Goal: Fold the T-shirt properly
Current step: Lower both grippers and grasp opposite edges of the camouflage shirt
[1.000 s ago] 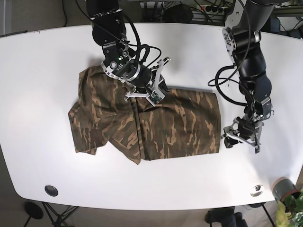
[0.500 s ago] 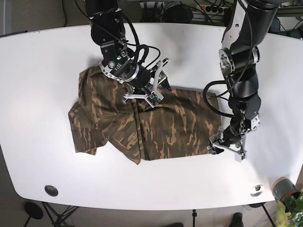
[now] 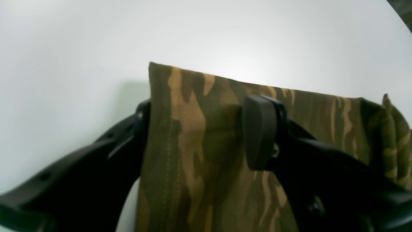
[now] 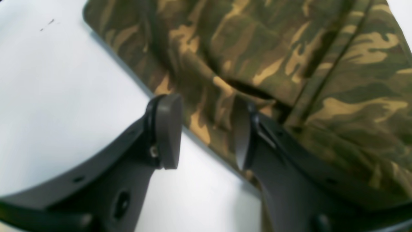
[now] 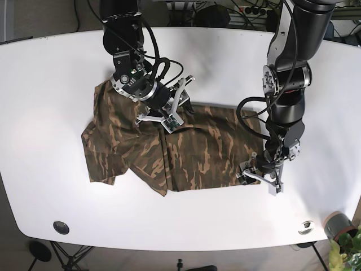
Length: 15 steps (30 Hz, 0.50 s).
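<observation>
The camouflage T-shirt lies partly folded on the white table, with a sleeve and loose folds at its left. My left gripper is at the shirt's lower right corner. In the left wrist view it is open and straddles the hemmed corner of the T-shirt; one pad lies on the cloth. My right gripper sits at the shirt's upper middle edge. In the right wrist view it is open, and the T-shirt's edge runs between its fingers.
Near the table's front edge there is a black round fitting at the left and a silver one at the right. A grey pot with a plant stands off the table's lower right corner. Cables hang behind the far edge.
My left gripper has moved left from the bare table onto the shirt's lower right corner. My right gripper has shifted slightly left and lower on the shirt's upper edge.
</observation>
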Motion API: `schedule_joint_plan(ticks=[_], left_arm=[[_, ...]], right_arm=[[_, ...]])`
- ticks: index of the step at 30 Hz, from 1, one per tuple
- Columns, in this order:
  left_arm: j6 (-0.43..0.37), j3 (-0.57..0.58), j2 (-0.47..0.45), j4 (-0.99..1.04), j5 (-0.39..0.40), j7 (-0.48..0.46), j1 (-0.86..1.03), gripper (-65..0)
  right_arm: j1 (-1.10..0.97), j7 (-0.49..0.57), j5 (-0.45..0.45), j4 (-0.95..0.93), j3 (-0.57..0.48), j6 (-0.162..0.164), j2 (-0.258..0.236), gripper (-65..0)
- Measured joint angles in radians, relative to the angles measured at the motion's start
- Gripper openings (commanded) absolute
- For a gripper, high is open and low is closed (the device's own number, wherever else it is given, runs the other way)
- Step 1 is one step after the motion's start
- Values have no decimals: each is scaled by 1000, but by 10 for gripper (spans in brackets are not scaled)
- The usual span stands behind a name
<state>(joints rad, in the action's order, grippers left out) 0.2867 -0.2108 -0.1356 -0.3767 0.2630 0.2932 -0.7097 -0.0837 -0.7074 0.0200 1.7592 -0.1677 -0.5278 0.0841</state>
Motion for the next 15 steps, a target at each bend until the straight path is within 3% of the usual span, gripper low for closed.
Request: schedule_joint_plan(ticks=[5,10,15], left_arm=[[1,2,0,-2,1,2,1,-342],[-5,2,0,-5,-3,5,10,-635],[-2,4,-4,-3,-6,-24,20,-650]], right_arm=[[1,-1,-8,3,61,-11,5,-404],[22,0,-5,39,180,3,5,-403],[126,-3,-5,40,344,5,7,-393]])
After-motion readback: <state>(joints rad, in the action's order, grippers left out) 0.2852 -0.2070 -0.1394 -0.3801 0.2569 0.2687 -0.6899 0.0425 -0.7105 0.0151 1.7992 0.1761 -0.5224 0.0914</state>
